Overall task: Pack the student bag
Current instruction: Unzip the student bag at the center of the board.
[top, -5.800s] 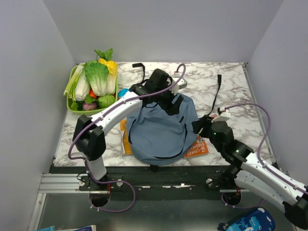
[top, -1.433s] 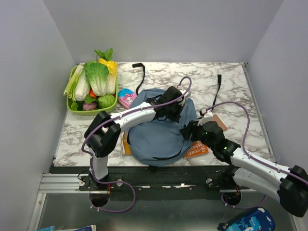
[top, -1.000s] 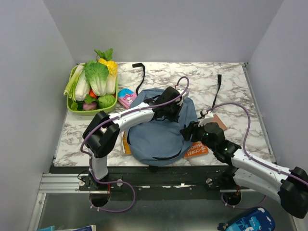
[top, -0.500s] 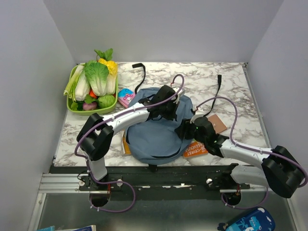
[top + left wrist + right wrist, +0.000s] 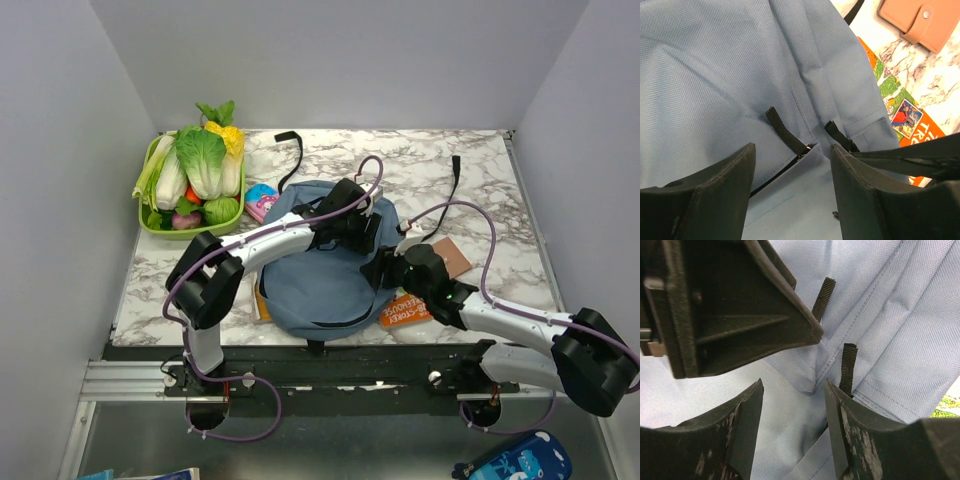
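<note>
orange book (image 5: pixel 405 312) half under student bag (image 5: pixel 312 288)

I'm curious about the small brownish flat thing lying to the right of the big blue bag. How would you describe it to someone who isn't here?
On the marble table, find the rounded dusty-blue student bag in the middle and look just off its right side. There lies a flat peach-brown wallet. Unlike the bright orange picture book beside it, half tucked under the bag, it is plain, with a flap and one round snap.
</note>
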Available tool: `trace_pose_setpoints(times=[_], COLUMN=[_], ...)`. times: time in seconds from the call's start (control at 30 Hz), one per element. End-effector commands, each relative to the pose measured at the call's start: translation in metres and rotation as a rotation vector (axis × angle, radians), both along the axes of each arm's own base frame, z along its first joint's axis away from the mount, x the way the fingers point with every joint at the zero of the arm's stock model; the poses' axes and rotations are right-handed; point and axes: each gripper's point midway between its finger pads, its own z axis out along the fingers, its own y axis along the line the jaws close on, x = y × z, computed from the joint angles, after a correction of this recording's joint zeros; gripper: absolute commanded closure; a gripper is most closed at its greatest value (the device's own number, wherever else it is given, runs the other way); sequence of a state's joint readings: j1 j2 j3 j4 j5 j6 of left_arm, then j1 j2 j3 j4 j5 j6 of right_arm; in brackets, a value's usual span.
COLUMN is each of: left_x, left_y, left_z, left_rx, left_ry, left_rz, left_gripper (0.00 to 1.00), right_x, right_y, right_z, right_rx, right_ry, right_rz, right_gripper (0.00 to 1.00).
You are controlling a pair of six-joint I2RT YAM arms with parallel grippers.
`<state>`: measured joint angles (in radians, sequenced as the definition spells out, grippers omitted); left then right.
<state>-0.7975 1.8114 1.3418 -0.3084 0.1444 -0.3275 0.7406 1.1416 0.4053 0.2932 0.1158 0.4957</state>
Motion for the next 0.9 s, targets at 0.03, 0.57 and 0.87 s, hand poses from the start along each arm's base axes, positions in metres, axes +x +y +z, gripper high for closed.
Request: trace_pose_setpoints(times=[0.03, 0.57, 0.87], left_x=[0.01, 0.017, 0.018], left_y=[-0.007, -0.015, -0.011], left_z=[-0.005, -0.028, -0.007], left_rx=[-0.017, -0.013, -0.035], left_ry=[0.035, 0.058, 0.011], left_rz=[0.047, 0.072, 0.07], left_gripper=[0.3, 0.72, 1.0], right_x=[-0.006, -0.033, -0.023], right_y=[-0.006, -0.035, -0.025], right_z=[-0.008, -0.012, 0.003], right_rx=[-0.01, 0.02, 0.006], right_ry=[0.001, -0.01, -0.048], right_rz=[-0.01, -0.054, -0.03], right_gripper=[0.4, 0.42, 0.41])
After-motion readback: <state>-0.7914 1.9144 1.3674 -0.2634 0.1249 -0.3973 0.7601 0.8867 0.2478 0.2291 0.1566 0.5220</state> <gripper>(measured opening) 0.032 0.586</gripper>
